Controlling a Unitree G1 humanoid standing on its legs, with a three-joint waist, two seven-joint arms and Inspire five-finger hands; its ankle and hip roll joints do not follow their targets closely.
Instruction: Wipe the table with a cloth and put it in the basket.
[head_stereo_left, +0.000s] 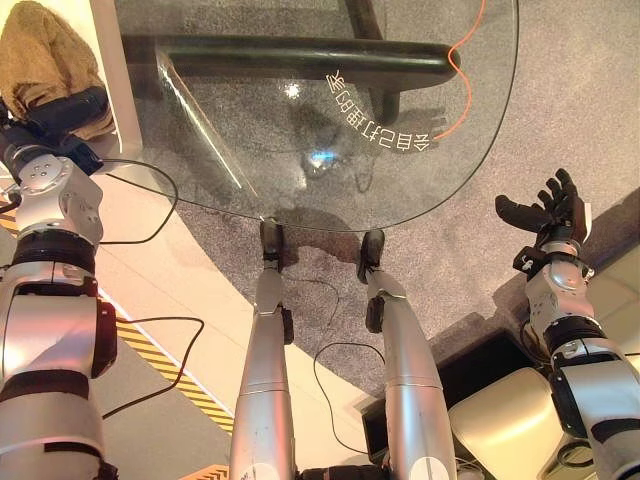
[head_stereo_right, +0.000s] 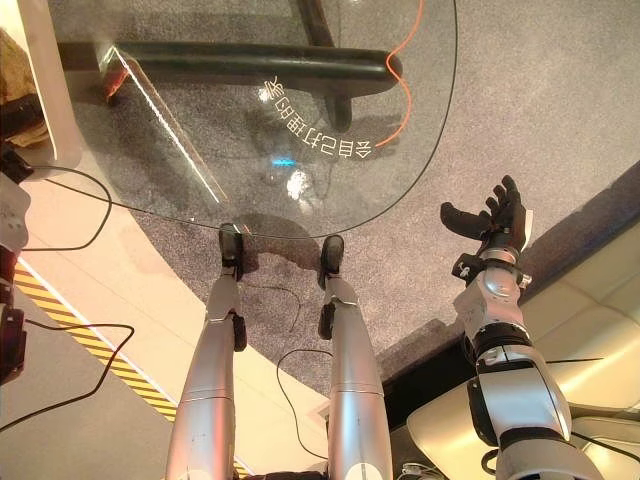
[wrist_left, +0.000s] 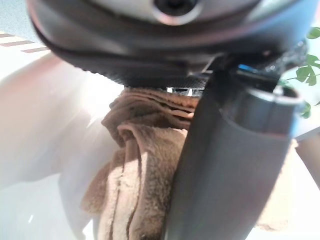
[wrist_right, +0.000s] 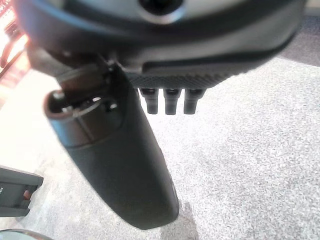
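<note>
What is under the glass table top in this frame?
Through the glass table top show grey carpet and a dark tubular frame; the orange line is a marking on the glass. A white tub with the brown cloth in it rests on the glass; the frame's far end runs out of view.

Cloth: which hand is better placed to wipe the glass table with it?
Left. The left hand sits at the brown cloth, which its wrist view shows right against the hand. The right hand hangs open over the carpet, beside the glass table and away from the cloth.
</note>
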